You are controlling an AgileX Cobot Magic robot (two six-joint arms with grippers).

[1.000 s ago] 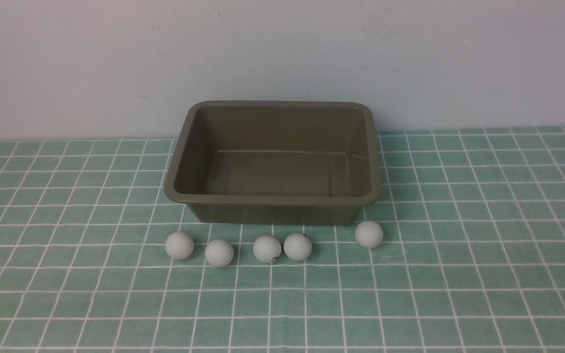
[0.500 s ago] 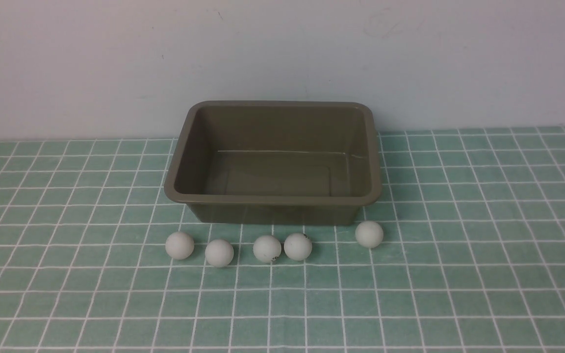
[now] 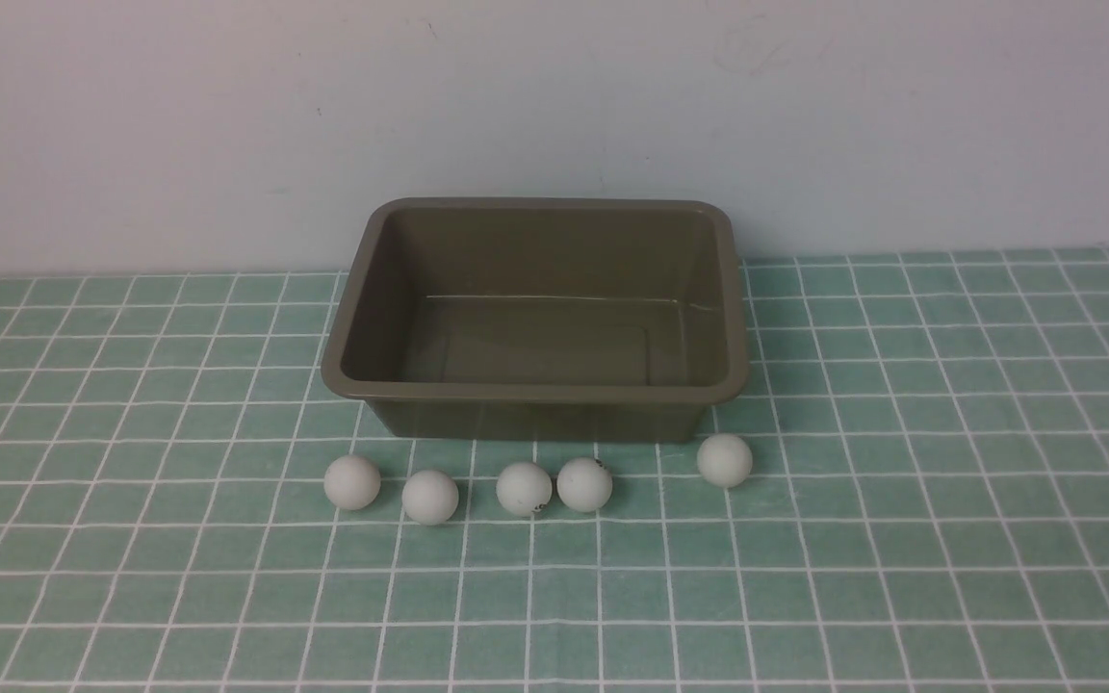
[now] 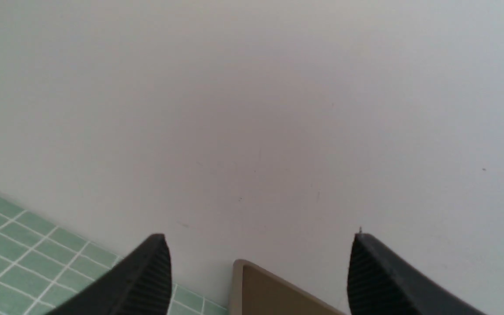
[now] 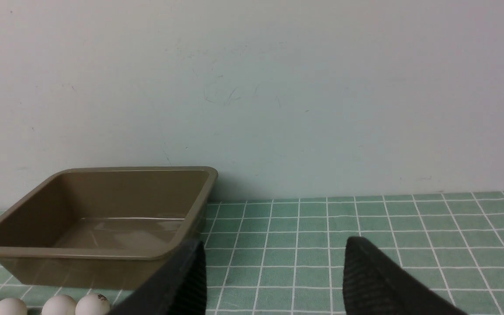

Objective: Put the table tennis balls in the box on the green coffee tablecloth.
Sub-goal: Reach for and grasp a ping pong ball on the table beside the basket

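Several white table tennis balls lie in a row on the green coffee tablecloth, just in front of the box; the rightmost ball sits a little apart. The olive-brown box stands empty against the wall. Neither gripper shows in the front view. In its wrist view my left gripper is open and faces the wall above a corner of the box. My right gripper is open over the tablecloth, to the right of the box, with some of the balls at the picture's edge.
A plain pale wall rises directly behind the box and bounds the cloth at the back. The checked cloth stretches wide on both sides of the box and toward the near edge.
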